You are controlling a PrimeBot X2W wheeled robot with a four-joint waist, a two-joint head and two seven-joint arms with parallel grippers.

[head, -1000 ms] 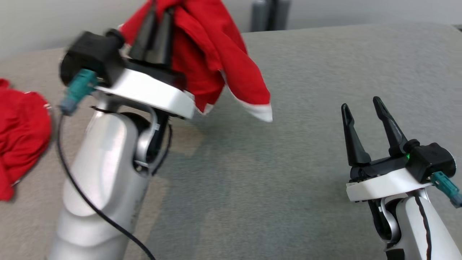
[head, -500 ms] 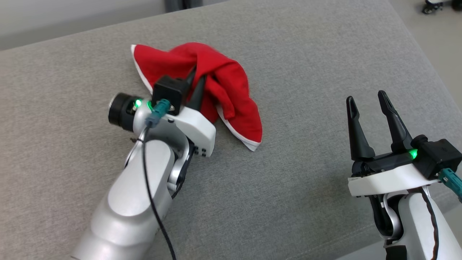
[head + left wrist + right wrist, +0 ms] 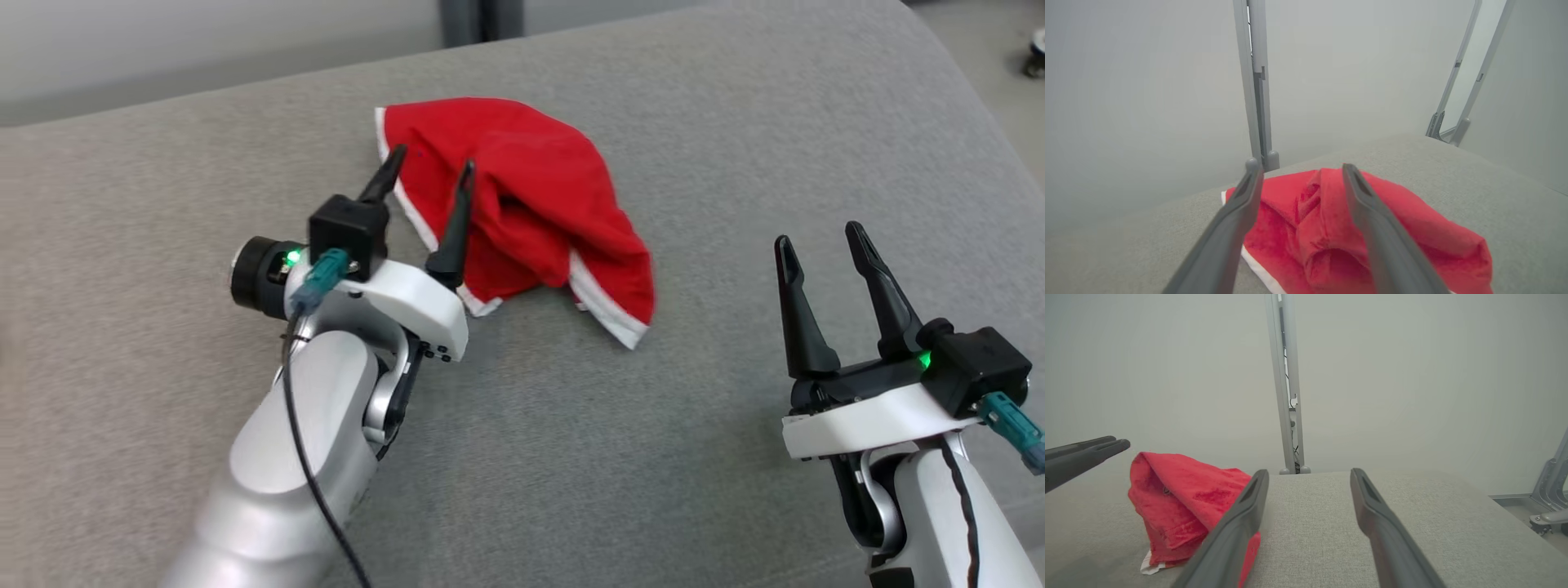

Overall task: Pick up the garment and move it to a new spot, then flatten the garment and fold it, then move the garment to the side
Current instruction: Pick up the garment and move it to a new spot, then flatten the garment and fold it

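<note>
Garment lies crumpled on the grey pad. We see our left gripper spread wide over its near edge, gripping nothing. Our right gripper also stands with fingers apart, well clear of it.

This looks like a robotics lab or test bay rather than a home. Plain pale grey wall panels close in the space, and they are joined by a bare grey metal post with thin wires showing in its slot. Slanted metal frame legs stand behind the counter, a broad pad covered in grey woven fabric. A small caster wheel sits on the smooth grey floor. The left gripper carries exposed cabling and a green status light.
</note>
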